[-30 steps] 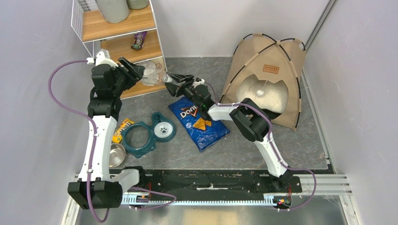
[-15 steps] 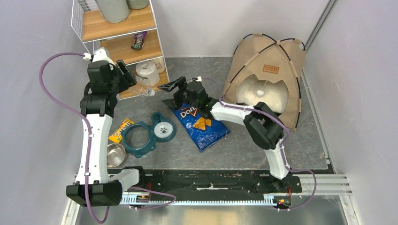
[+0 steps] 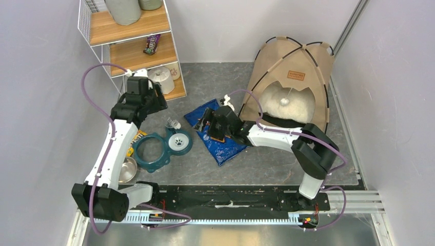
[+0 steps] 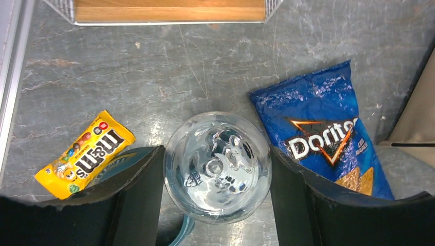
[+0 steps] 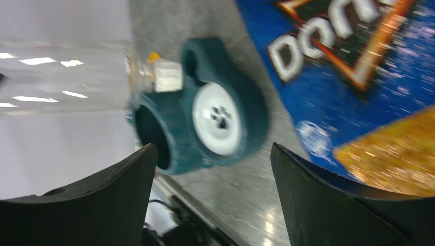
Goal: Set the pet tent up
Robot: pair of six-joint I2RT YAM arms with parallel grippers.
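The pet tent (image 3: 289, 59) stands upright, apex up, right of and beyond the Doritos bag (image 4: 318, 128), doorway facing nearward. Left end effector (image 4: 215, 154) clamps a clear bottle (image 4: 218, 174); right end effector (image 5: 213, 148) gapes empty over that bag

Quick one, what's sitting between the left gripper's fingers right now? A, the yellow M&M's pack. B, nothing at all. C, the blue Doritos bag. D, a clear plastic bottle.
D: in the left wrist view the clear plastic bottle sits between the two fingers of the left gripper, while the M&M's pack and the Doritos bag lie apart from it on either side.
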